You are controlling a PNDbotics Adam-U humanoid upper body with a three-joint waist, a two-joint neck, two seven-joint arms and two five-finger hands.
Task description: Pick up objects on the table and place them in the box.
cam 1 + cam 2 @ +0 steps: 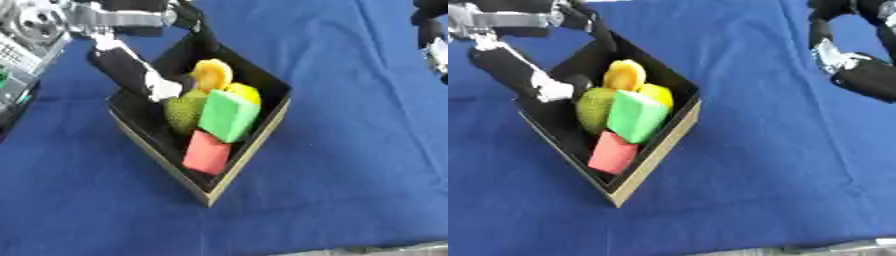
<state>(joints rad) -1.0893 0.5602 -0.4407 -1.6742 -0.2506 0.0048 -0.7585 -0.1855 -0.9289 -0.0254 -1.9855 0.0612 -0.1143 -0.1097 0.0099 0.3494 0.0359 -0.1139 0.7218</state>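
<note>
Above the box point(262, 127), left hand point(131, 70) fingers point(163, 89) extended, over green fruit point(184, 112).

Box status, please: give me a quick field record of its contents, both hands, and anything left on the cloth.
box: black inside, tan outer wall, on the blue cloth
contents: red block, green block, rough green fruit, yellow fruit, orange piece
left hand: reaching over the box's far-left wall, fingers extended, holding nothing
right hand: upper right, above the cloth, away from the box; finger state unclear
objects on the cloth outside the box: none visible
</note>
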